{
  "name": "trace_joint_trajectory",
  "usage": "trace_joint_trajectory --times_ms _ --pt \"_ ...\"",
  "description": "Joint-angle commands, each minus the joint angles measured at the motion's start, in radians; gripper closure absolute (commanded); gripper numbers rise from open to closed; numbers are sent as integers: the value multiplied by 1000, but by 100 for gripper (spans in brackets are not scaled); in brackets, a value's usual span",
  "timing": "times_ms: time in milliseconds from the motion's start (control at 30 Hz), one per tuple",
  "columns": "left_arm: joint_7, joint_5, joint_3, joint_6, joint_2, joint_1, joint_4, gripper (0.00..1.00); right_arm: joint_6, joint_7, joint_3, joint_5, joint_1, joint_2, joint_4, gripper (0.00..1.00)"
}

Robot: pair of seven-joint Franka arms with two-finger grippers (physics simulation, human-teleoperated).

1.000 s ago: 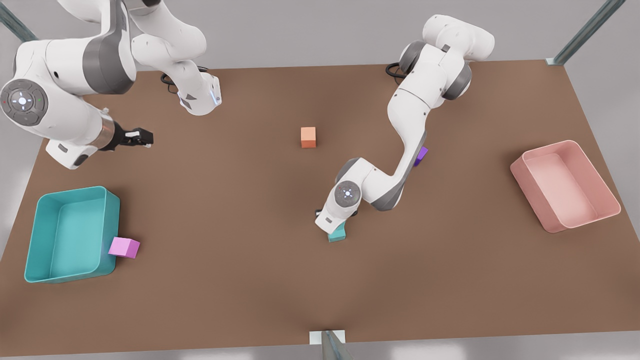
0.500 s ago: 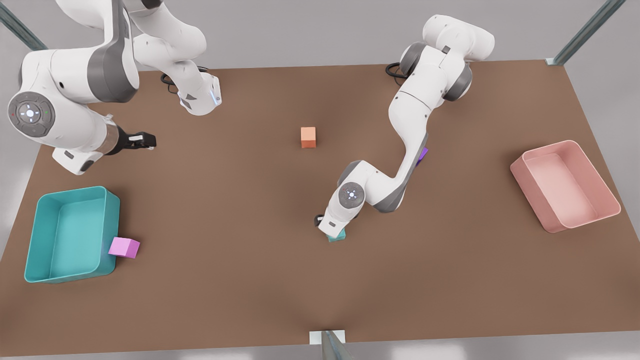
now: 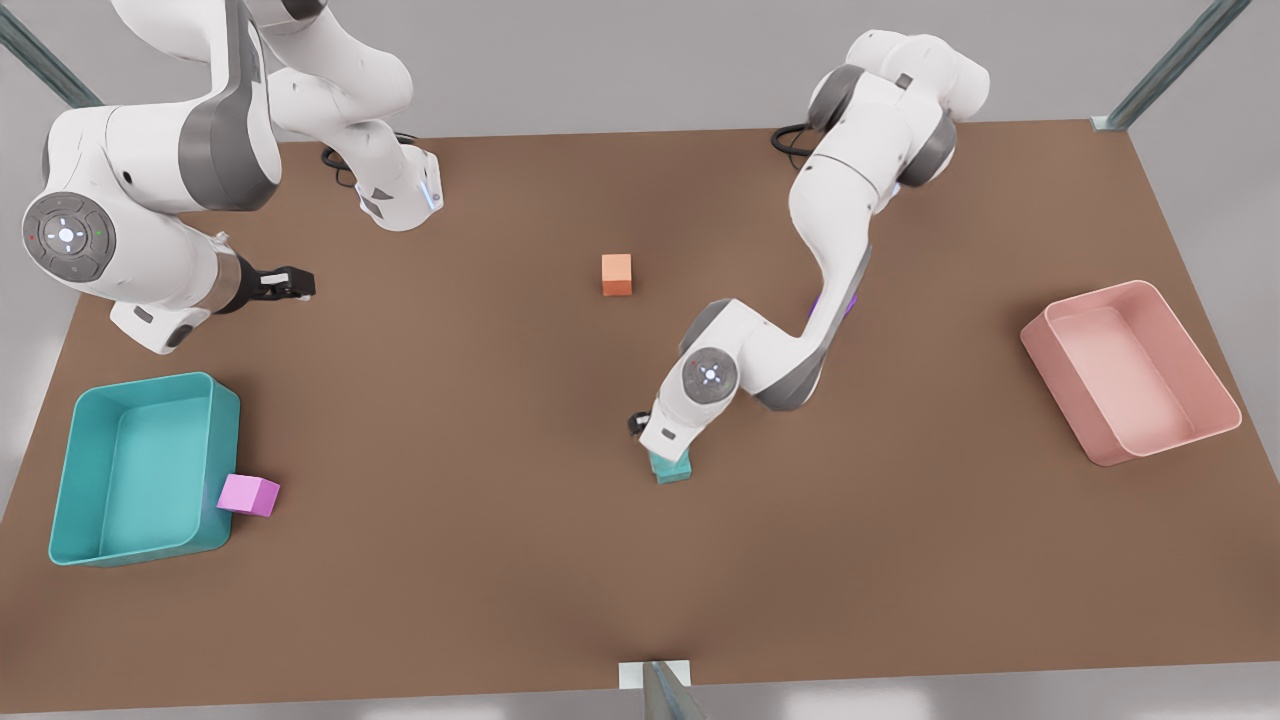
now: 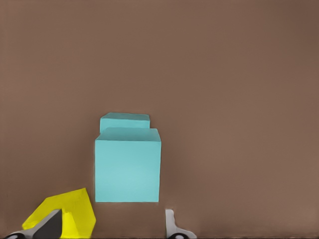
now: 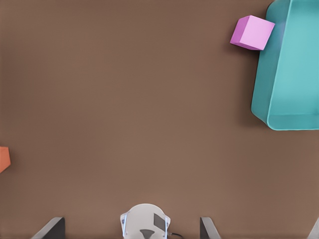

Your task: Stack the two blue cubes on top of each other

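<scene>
Hiding most of the lower blue cube (image 4: pixel 124 121), the upper blue cube (image 4: pixel 127 165) sits stacked; left gripper (image 4: pixel 112 226) spread, holding nothing; right gripper (image 3: pixel 283 284) waits, spread wide

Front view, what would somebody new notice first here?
Mid-table, the left gripper hovers over two blue cubes, already one atop the other. The right gripper waits near the front view's left edge, above the teal bin with the pink cube beside it.
</scene>
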Motion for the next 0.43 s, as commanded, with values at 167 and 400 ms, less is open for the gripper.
trace_joint_trajectory --times_ms 167,400 --pt "693 263 4 -783 -322 297 74 0 1 -11 -1 -9 0 -1 0 0" --pt "811 85 -46 -519 -637 551 -364 0 1 -11 -1 -10 0 -1 0 0"
